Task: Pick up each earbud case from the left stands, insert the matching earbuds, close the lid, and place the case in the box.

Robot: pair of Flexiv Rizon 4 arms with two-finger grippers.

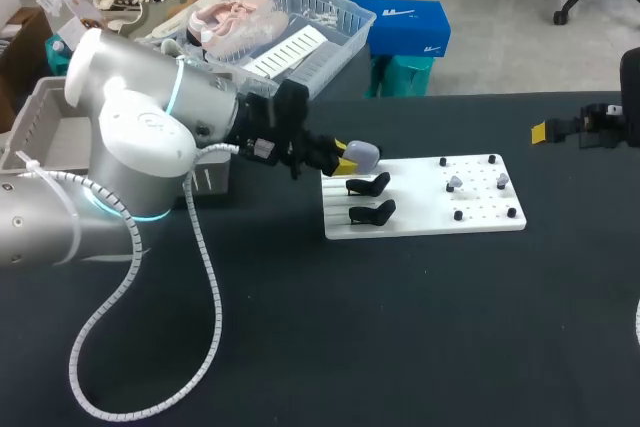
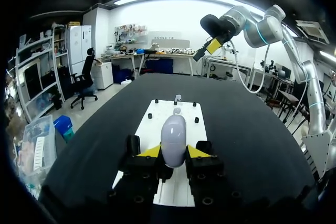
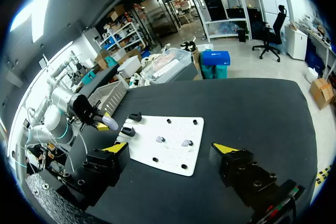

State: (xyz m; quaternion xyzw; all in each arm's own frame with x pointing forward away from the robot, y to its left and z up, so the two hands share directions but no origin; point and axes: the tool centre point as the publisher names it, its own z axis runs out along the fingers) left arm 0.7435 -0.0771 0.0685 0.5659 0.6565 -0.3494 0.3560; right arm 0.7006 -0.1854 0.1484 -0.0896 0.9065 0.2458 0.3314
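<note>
A pale lavender earbud case hangs just above the left end of the white board, with my left gripper shut on it. In the left wrist view the case stands upright between the yellow tips of that gripper. Two empty black stands sit below it. Two small grey earbuds rest among black pegs at the board's right end. My right gripper is wide open, high above the board, holding nothing; it shows at the far right.
A grey open box stands at the table's left edge behind my left arm. That arm's white corrugated cable loops over the front left of the black tabletop.
</note>
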